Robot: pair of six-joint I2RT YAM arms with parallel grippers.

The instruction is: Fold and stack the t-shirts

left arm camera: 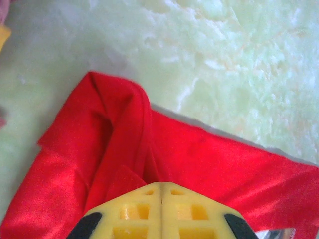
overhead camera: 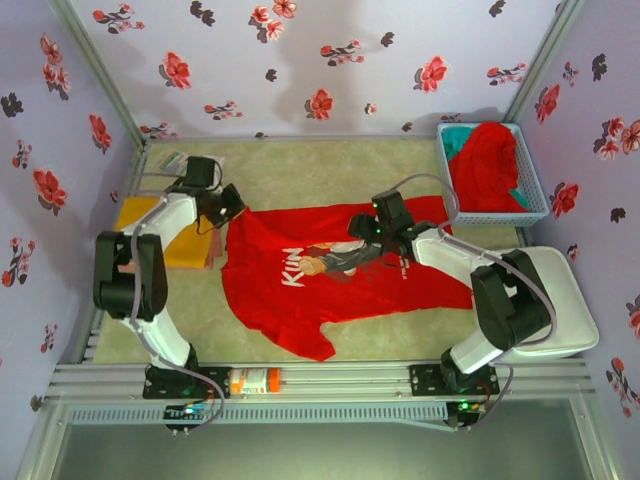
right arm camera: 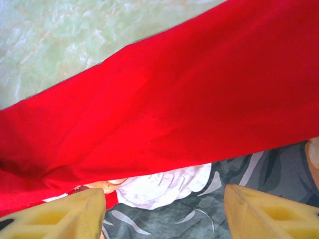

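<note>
Soft, even light is falling from above in the top view, leaving only faint shadows on the table (overhead camera: 300, 165). The red shirt (overhead camera: 300, 300) is glowing, nearly oversaturated, its folds hard to read. In the left wrist view the folds at centre left are shading dark, a thin grey shadow is running along the cloth's upper right edge, and the pale surface is washing out. The yellow fingers (left arm camera: 132, 214) at the bottom edge are blurring, out of focus.
</note>
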